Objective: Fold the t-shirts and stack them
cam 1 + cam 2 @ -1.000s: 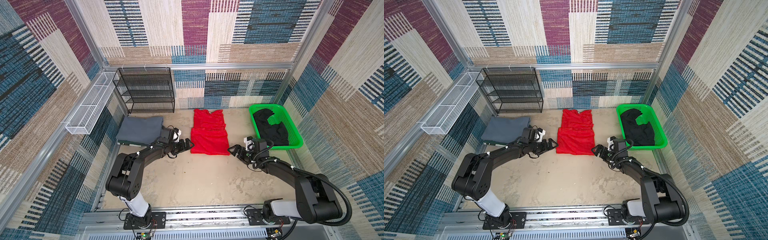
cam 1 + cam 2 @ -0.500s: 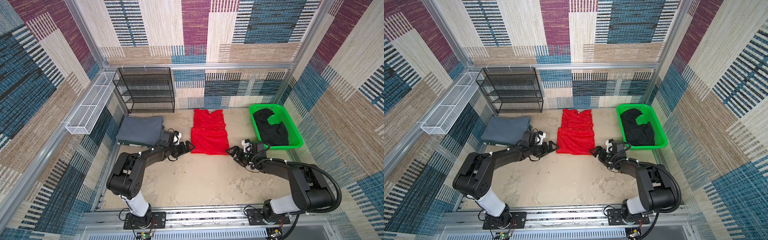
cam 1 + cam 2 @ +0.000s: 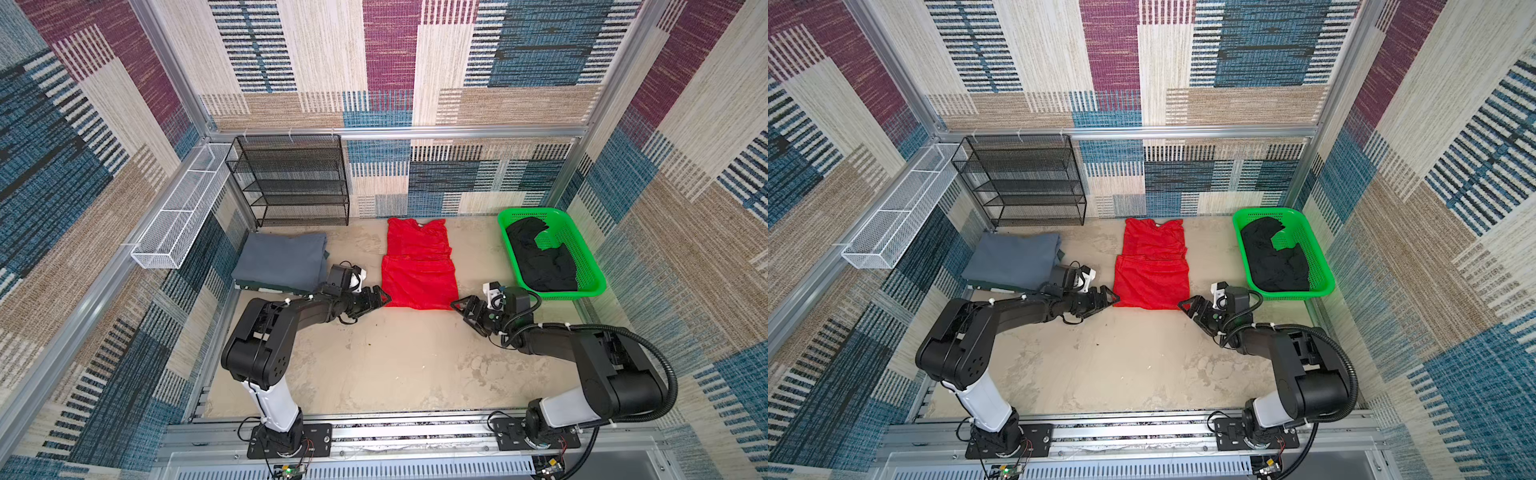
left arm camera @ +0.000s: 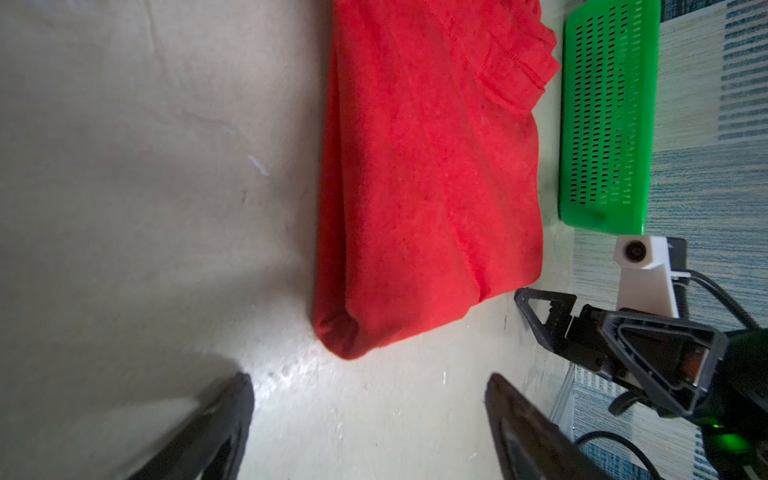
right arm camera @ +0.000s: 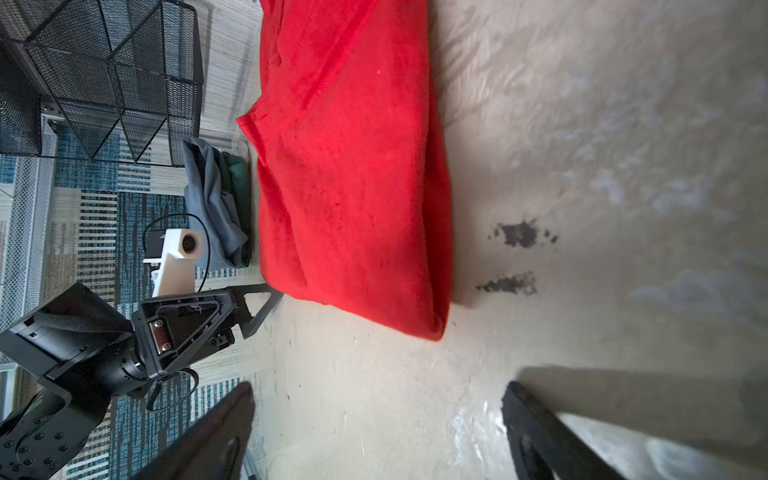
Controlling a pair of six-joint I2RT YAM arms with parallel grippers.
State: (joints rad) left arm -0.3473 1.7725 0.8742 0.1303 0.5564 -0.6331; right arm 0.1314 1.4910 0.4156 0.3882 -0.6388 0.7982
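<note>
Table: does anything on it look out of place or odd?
The black shirt lies crumpled in the basket, not folded. Dark stains mark the table near the red shirt.

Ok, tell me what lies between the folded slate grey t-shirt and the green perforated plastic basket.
The bright red cloth t-shirt, lying flat on the beige table, roughly midway between them; both top views show it.

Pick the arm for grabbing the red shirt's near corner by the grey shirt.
Left. The open left gripper sits at that corner of the red shirt; the right gripper is at the opposite corner, by the green basket.
</note>
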